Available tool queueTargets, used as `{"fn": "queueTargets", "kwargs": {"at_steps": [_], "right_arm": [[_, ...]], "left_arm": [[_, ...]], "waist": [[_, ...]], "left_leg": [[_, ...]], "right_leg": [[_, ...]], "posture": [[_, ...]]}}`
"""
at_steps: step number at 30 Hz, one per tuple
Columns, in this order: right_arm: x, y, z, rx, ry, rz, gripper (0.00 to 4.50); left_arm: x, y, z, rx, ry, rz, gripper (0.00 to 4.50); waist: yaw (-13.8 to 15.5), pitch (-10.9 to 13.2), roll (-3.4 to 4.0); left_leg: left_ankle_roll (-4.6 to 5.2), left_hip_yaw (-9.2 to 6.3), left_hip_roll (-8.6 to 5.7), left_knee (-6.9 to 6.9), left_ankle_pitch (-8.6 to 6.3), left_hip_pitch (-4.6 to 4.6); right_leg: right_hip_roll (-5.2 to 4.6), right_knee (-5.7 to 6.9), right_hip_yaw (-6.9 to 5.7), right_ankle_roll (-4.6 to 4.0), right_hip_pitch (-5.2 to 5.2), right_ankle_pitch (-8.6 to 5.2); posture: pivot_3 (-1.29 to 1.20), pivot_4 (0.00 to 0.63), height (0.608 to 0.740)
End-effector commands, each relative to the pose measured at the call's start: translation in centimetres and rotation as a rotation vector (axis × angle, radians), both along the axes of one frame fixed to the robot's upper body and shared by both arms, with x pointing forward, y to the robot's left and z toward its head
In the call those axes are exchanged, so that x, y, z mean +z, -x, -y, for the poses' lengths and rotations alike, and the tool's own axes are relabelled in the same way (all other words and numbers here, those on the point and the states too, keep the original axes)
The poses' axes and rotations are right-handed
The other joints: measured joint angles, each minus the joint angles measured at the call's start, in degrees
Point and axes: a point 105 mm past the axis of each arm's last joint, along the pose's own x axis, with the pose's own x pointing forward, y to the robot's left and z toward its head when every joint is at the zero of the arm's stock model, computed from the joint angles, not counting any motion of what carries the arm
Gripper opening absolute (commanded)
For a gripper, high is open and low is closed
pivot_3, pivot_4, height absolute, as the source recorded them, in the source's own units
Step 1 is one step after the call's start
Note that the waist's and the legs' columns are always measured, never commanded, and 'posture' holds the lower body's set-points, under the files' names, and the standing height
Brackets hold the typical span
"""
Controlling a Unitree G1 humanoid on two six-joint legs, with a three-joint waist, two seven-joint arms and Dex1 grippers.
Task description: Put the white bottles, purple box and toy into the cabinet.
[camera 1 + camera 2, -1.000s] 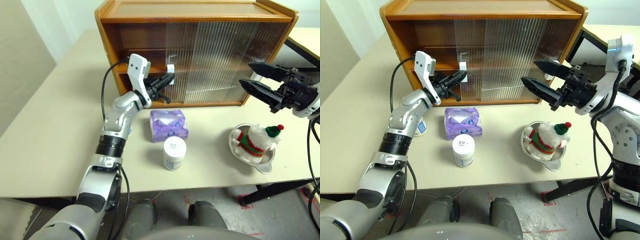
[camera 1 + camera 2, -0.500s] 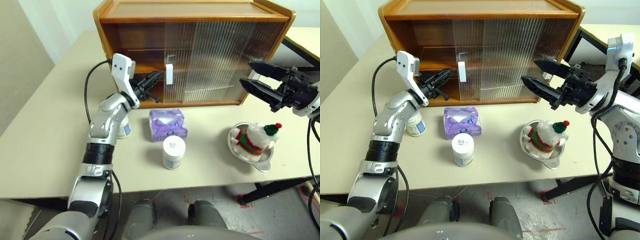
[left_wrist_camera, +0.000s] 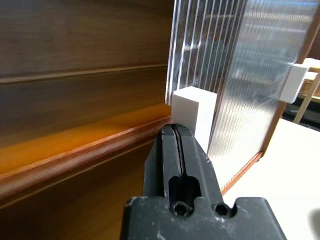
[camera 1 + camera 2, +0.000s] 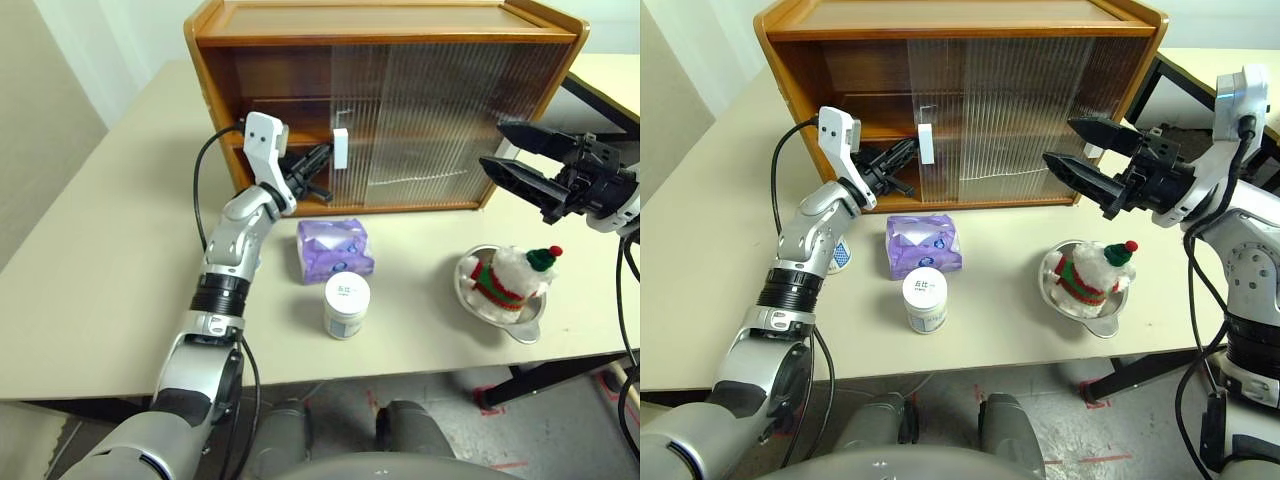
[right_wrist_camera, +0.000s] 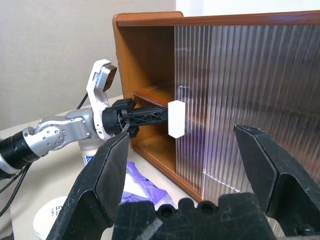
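Back at the white handle (image 4: 340,148) after a brief swing toward the left of the frame, my left tool (image 4: 318,160) now has its closed, empty tips against that handle's left side, at upper centre of the head view. A second ago the handle sat much where it sits now, so the cabinet (image 4: 390,45) shows the same opening on its left side, shelf (image 4: 290,135) exposed, nothing yet inside.

My reading: the door work is nearly finished or needs one more nudge, and loading has not begun.

On the counter (image 4: 100,290) below the opening lies the purple box (image 4: 336,250), with one white bottle (image 4: 346,305) just beneath it in the frame at centre. The second white bottle (image 4: 838,256) peeks out behind my left forearm, left of the box. At lower right the toy (image 4: 512,277) sits in a silver bowl (image 4: 528,331).

My right tool (image 4: 528,165) hangs at the right edge, above the toy, its jaws spread wide and holding nothing.

All four items remain outside, well apart from the shelf.
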Motion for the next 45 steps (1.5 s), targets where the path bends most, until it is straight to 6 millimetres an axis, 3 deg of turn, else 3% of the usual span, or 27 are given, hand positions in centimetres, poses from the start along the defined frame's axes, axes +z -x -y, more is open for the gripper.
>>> {"fn": "queueTargets", "kwargs": {"at_steps": [1,9,21,33,38,41,45], "right_arm": [[0.1,0.2,0.1,-0.007,0.007,0.003,4.5],[0.1,0.3,0.1,-0.013,0.007,0.004,4.5],[0.1,0.3,0.2,-0.019,0.006,0.003,4.5],[-0.2,-0.5,-0.5,0.022,0.0,-0.011,4.5],[-0.3,-1.1,-0.9,0.05,-0.002,-0.018,4.5],[-0.5,-1.3,-1.1,0.065,-0.003,-0.025,4.5],[-0.7,-1.6,-1.4,0.086,-0.006,-0.033,4.5]], "left_arm": [[0.0,-0.1,1.1,-0.033,-0.017,0.004,0.02],[0.2,-0.6,2.9,-0.068,-0.018,0.015,0.02],[0.2,-0.6,3.8,-0.094,-0.009,0.022,0.02],[3.4,1.2,1.5,-0.08,0.054,0.098,0.02],[5.1,2.8,-1.3,-0.052,0.049,0.142,0.02],[5.3,3.9,-3.7,-0.016,0.05,0.145,0.63],[4.4,5.4,-7.2,0.04,0.038,0.134,2.08]], "waist": [[0.0,0.0,0.0],[0.0,0.0,-0.04],[-0.1,0.0,-0.06],[0.1,0.1,-0.05],[0.1,0.1,-0.03],[0.2,0.1,0.0],[1.2,0.2,0.03]], "left_leg": [[0.0,0.0,0.0,0.0,0.0,0.0],[0.0,0.0,-0.01,0.0,0.0,-0.02],[0.0,0.0,-0.01,0.0,0.0,-0.02],[0.08,-0.02,0.01,0.0,0.04,-0.02],[0.16,-0.02,0.01,0.0,0.09,-0.02],[0.18,-0.03,0.07,-0.02,0.1,0.01],[0.17,-0.03,0.07,-0.02,0.09,0.04]], "right_leg": [[0.0,0.0,0.0,0.0,0.0,0.0],[0.01,-0.01,0.0,0.04,0.0,-0.03],[0.02,-0.01,0.0,0.06,-0.01,-0.04],[0.02,0.0,0.0,0.05,-0.01,-0.03],[0.02,0.0,0.01,0.05,0.0,0.0],[0.04,0.04,0.01,0.01,0.0,0.0],[0.01,0.17,0.02,-0.02,-0.05,-0.01]], "posture": [[-0.05,0.0,0.74],[-0.07,0.0,0.74],[-0.07,0.0,0.74],[0.0,0.0,0.74],[0.04,0.0,0.74],[0.06,0.0,0.74],[0.08,0.0,0.74]]}}
